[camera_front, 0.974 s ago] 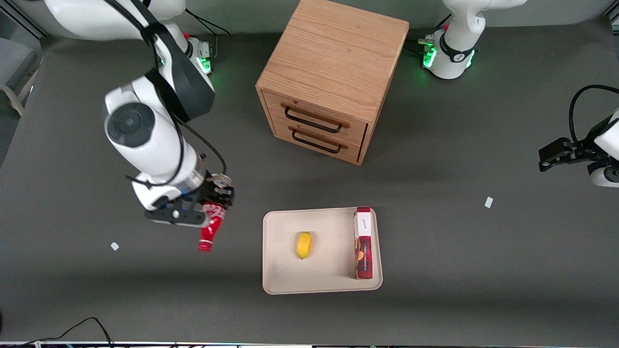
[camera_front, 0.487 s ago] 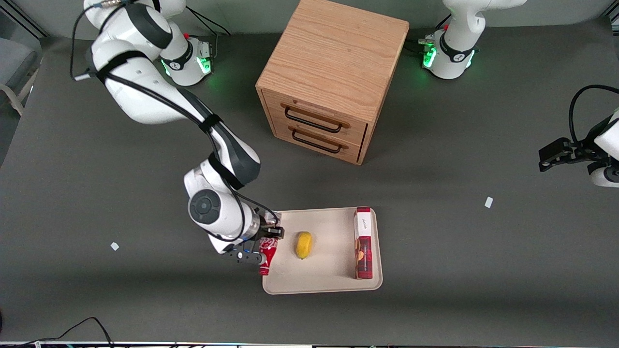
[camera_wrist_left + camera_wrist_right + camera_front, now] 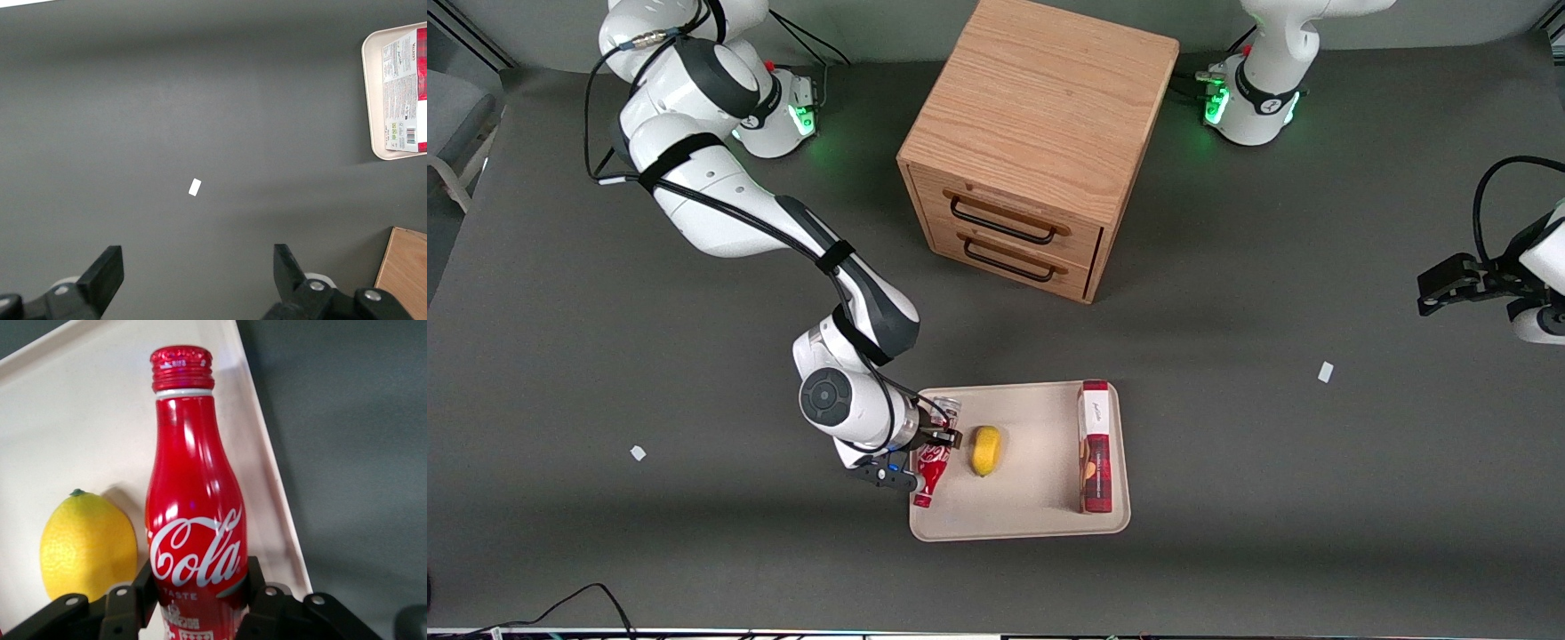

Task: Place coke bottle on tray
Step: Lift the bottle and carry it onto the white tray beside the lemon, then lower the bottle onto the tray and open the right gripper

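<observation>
My right gripper [image 3: 932, 455] is shut on the red coke bottle [image 3: 929, 468], its fingers clamped on the bottle's body [image 3: 195, 520]. The bottle hangs over the beige tray [image 3: 1040, 520], at the tray end toward the working arm, with its capped neck pointing toward the front camera. Whether it touches the tray floor cannot be told. In the right wrist view the tray [image 3: 80, 407] lies under the bottle.
A yellow lemon [image 3: 985, 450] lies on the tray right beside the bottle, and also shows in the right wrist view [image 3: 87, 543]. A red-and-white snack box [image 3: 1095, 447] lies along the tray's other end. A wooden two-drawer cabinet [image 3: 1036, 142] stands farther from the front camera.
The arm carried the bottle sideways from over the bare table to over the tray's end, beside the lemon. The grip stayed shut on it.
</observation>
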{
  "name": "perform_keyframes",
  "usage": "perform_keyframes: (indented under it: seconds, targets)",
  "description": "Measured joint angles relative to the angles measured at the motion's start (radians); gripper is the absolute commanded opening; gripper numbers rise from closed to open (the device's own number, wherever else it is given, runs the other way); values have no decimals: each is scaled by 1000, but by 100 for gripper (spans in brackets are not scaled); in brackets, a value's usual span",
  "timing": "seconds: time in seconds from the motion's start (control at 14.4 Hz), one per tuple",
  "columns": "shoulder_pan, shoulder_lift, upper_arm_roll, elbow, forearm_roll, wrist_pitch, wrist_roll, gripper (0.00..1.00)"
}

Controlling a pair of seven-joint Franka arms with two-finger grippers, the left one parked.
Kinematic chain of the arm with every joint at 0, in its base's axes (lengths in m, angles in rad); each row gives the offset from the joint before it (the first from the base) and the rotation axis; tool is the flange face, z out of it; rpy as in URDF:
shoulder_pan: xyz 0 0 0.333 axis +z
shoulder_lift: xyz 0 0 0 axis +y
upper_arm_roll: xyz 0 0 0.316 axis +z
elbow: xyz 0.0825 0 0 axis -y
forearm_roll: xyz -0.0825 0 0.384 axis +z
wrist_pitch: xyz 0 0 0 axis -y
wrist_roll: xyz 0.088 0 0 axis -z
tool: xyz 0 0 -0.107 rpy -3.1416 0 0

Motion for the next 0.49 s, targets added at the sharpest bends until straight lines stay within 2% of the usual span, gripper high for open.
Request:
perform_keyframes:
  seconds: [0.07,0.14,0.28,0.49]
  targets:
    - [0,0,0,0,0,0,1,69]
    - [0,2,-1,0,0,0,1,89]
    - [0,4,-1,0,0,4,1,100]
    - [1,5,-1,0,0,15,1,100]
